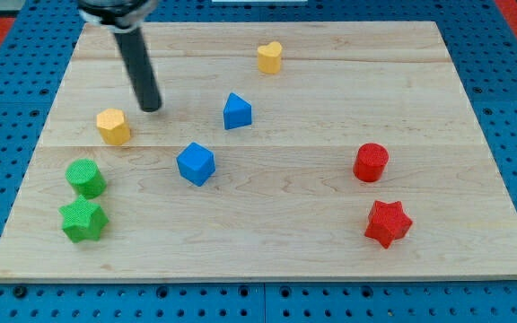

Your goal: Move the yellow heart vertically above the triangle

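On the wooden surface [330,81], my tip [151,108] rests near the yellow hexagon [113,126], well left of the blue triangle [237,111] and yellow heart [270,56]; no hand shows.

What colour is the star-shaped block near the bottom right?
Red: the star block shows plainly in the camera view, just below a red cylinder.

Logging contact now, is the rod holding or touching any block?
Nothing is held. My tip rests on bare board, apart from the nearest yellow block.
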